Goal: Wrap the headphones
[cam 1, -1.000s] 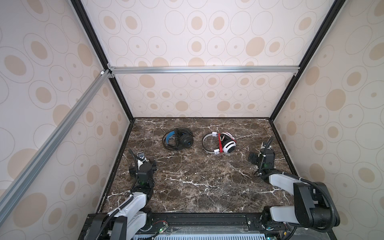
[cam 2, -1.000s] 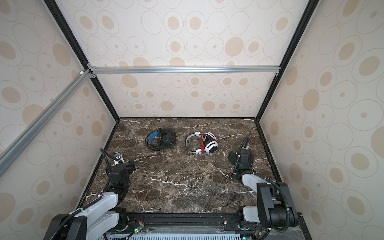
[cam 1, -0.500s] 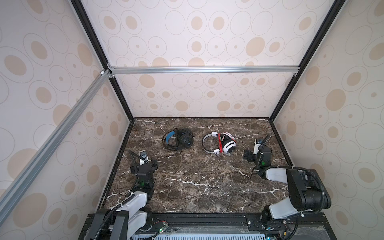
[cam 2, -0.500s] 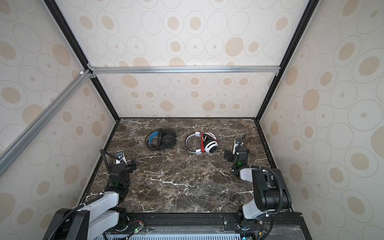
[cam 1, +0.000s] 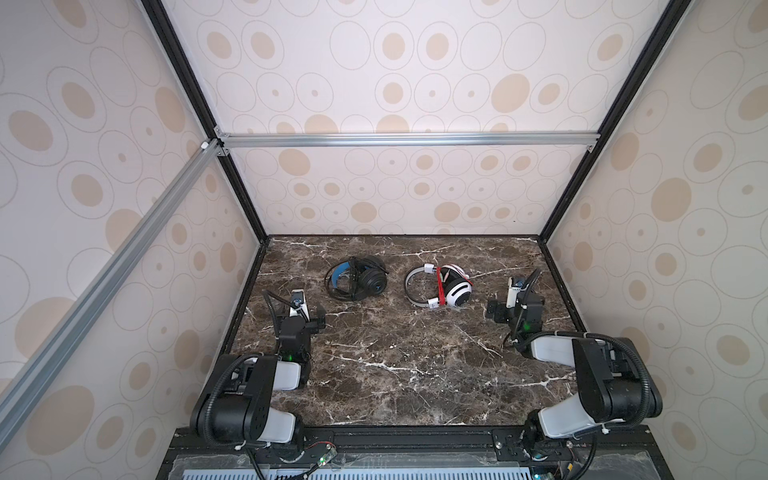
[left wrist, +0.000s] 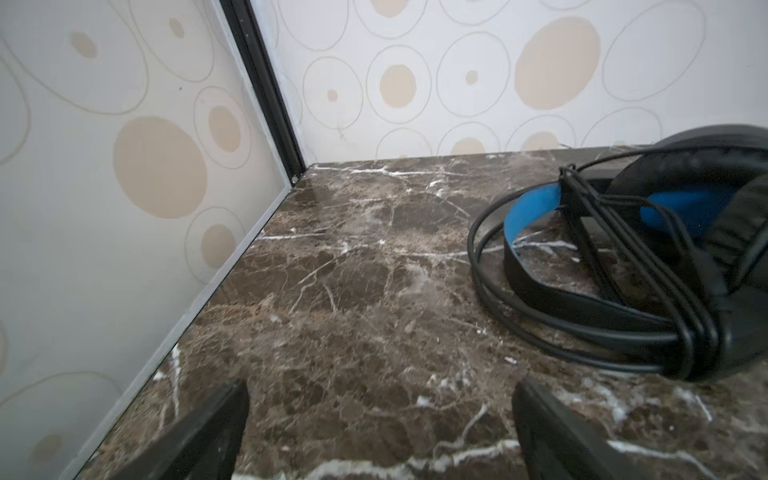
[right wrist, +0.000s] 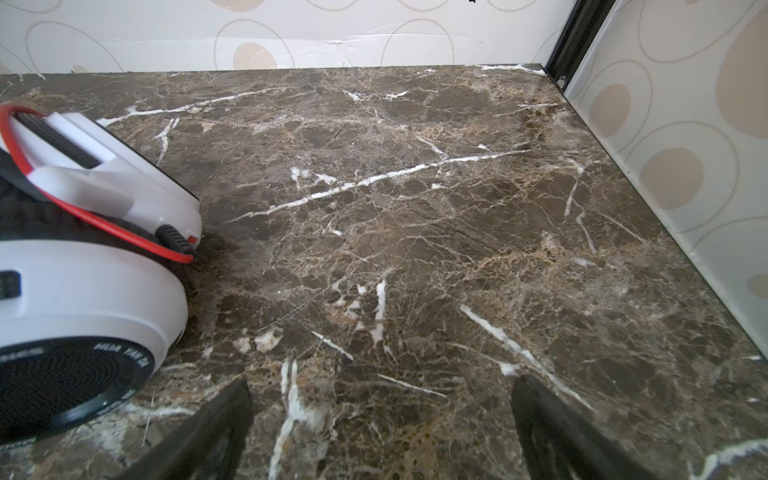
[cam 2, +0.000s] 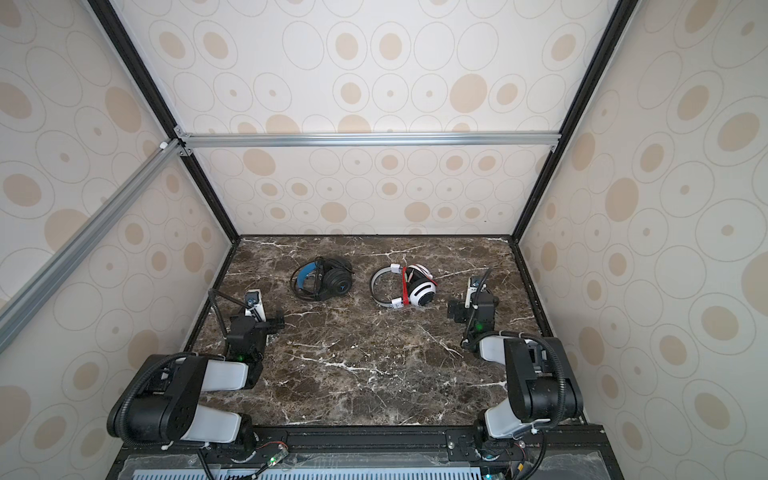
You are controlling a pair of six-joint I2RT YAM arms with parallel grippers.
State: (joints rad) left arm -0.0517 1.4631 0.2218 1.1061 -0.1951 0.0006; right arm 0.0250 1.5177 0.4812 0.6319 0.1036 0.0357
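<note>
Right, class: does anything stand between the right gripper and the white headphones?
Nothing visible does. Only bare marble table separates the open right gripper from the white headphones, which lie apart from it, toward the table's middle.

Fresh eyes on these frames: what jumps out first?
Two headsets lie side by side near the back of the dark brown marble tabletop: a black over-ear headset with blue inner headband on the left, a white headset with black pads and red cord on the right, cords wound across both. The left gripper and right gripper flank them, open and empty.
</note>
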